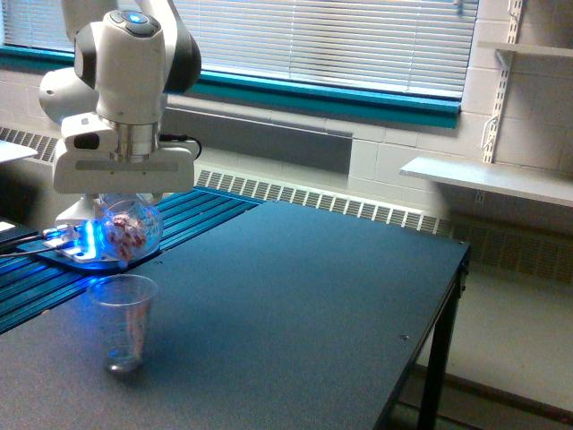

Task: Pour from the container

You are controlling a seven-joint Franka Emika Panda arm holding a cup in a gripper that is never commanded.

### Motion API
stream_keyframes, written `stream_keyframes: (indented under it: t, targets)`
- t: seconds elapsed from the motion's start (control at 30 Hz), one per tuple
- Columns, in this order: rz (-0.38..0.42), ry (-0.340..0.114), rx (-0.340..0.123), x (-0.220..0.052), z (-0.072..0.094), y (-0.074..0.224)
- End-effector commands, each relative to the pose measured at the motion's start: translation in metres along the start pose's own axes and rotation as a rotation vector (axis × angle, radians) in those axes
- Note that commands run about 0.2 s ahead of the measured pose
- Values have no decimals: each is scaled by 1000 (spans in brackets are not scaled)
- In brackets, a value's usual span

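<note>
Held aloft at the exterior view's left: a small round clear container (131,229), tucked right under the white body of the claw (125,199) and gripped there, its top hidden between the fingers. Clenched on the container, by every sign, since nothing else bears it up. Tipped rather than upright, with the rounded belly swung toward the exterior view's right and the mouth facing down and left. Inside, a cluster of small reddish-pink pieces (124,235), gathered low against the wall. Lit from behind by a blue glow from the arm's base plate (85,258), which sits on ribbed blue rails (192,208) running back toward the window.

Directly below the container, standing on the dark table (295,305): a taller tapered clear cup (123,322), upright, open at the top, with faint printed marks on its side. Clear of the container, with a gap of air between the two. Something small and dim at the cup's bottom, too blurred to name; a faint pinkish streak inside the cup as well, too indistinct to call.

Above the claw, the white and grey wrist of the arm (132,63), with a small blue light on top. Behind, closed window blinds (331,40) over a teal sill (322,97), a long heater grille below, and white wall shelves (488,179) at the exterior view's right.
</note>
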State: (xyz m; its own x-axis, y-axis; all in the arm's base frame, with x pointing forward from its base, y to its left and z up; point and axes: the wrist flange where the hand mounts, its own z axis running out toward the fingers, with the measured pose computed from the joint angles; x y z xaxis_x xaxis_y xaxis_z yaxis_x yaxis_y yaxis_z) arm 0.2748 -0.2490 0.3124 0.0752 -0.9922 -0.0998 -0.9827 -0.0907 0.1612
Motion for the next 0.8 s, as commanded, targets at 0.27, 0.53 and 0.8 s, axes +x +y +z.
stream_keyframes:
  t: [0.27, 0.53, 0.8]
  targets:
    - [-7, -20, 1, -1, -3, -6]
    - [-18, -37, 3, -7, -4, -9]
    - [6, 9, -20, 1, 4, -2]
